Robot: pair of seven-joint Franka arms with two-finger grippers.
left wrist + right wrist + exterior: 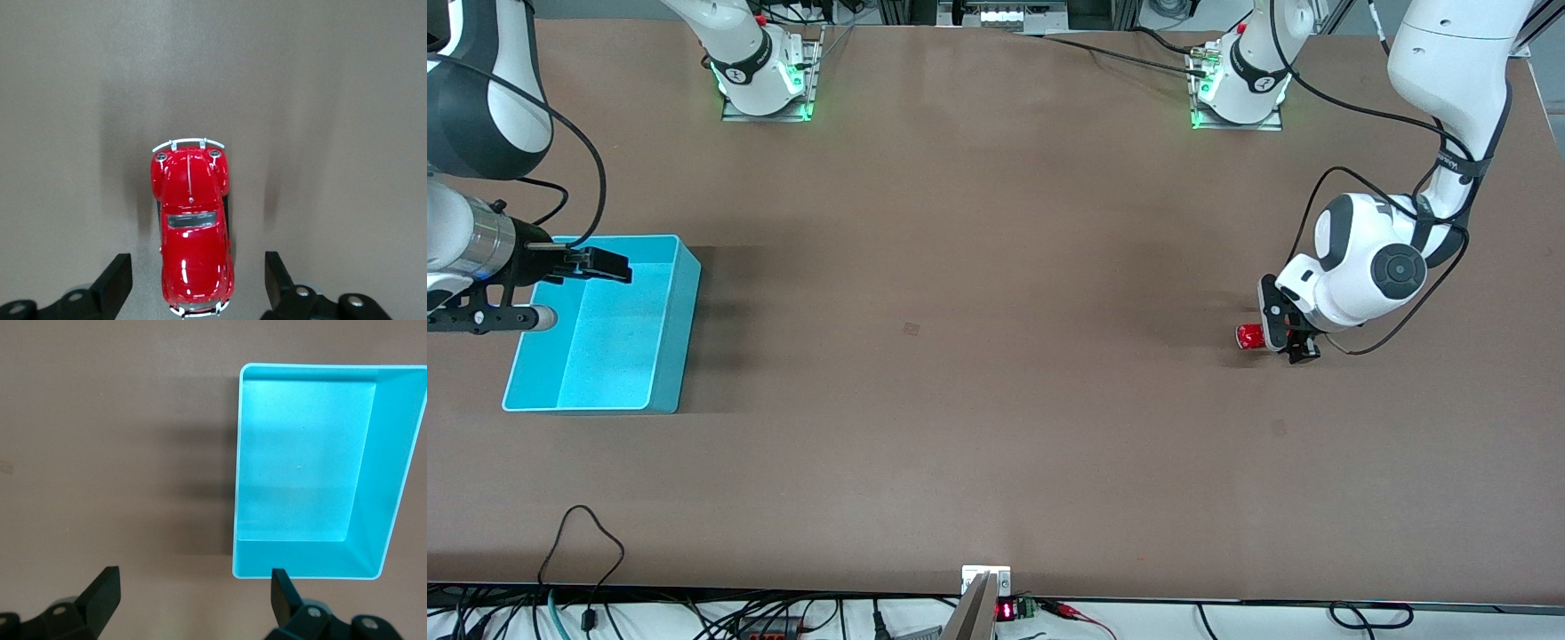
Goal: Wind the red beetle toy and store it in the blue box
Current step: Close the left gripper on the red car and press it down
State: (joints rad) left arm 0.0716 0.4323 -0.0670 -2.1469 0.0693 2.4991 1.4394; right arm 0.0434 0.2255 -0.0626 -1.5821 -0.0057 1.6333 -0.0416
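Observation:
The red beetle toy [1250, 336] stands on the table toward the left arm's end. In the left wrist view the toy [192, 227] lies between my left gripper's two fingertips [115, 283], with a gap on each side. My left gripper [1286, 340] [195, 281] is open, low over the toy's rear end. The blue box [686, 311] sits empty toward the right arm's end and also shows in the right wrist view [392, 473]. My right gripper [601, 265] [193, 593] is open and empty, held over the box's edge that lies farther from the front camera.
The brown table [978, 356] stretches bare between the toy and the box. Cables and a small display [1005, 612] lie along the table's near edge. The arm bases [765, 80] stand at the table's back edge.

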